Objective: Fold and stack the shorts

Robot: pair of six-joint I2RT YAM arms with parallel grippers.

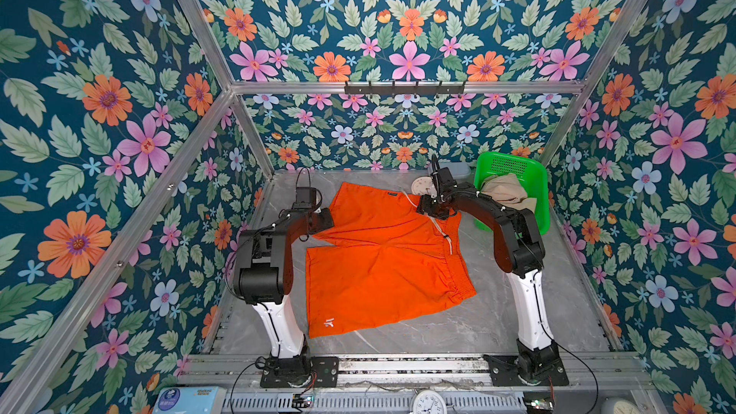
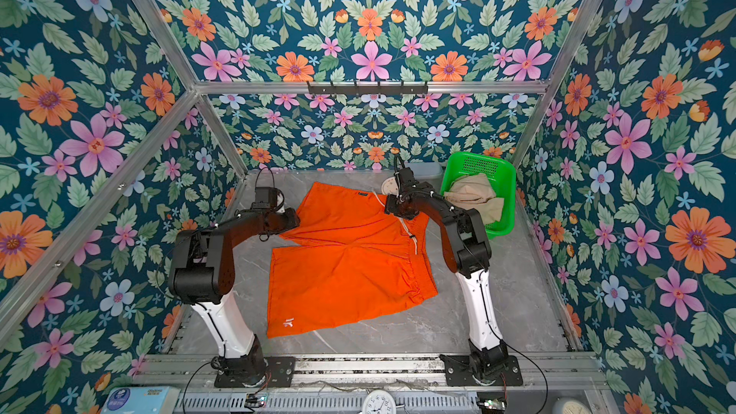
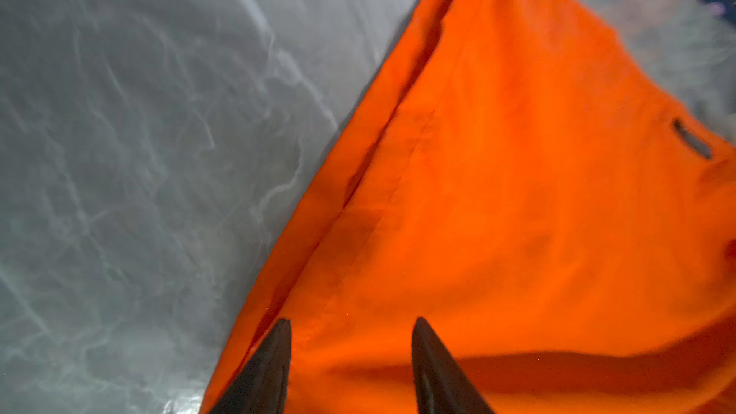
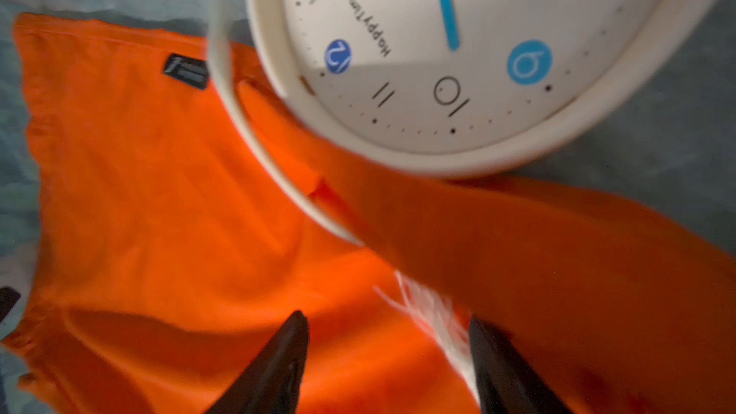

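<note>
The orange shorts (image 1: pixel 382 264) lie spread open in the middle of the grey marble counter (image 1: pixel 498 304). The waistband is toward the right arm and both legs point toward the left arm. A small white logo (image 1: pixel 329 323) sits at the hem corner of the near leg. The beige shorts (image 1: pixel 506 193) are heaped in the green basket (image 1: pixel 513 165) at the far right of the counter, well apart from the orange pair.

The left tool (image 3: pixel 352 322) hangs over the far leg, just inside its outer edge. Its fingers stand moderately apart with nothing between them, only orange cloth underneath (whether the tips touch the cloth cannot be told).

The right tool (image 4: pixel 387 317) hangs over the far end of the waistband, its fingers also apart and holding nothing. The white drawstring (image 4: pixel 247 129) curves across the cloth ahead of it. The drawstring's frayed end lies close by one finger, but the blur hides any contact. A white clock (image 4: pixel 478 53) lies face up just beyond the waistband, its rim at the edge of the orange cloth. A small black tag (image 4: pixel 186 71) shows on the far leg.
</note>
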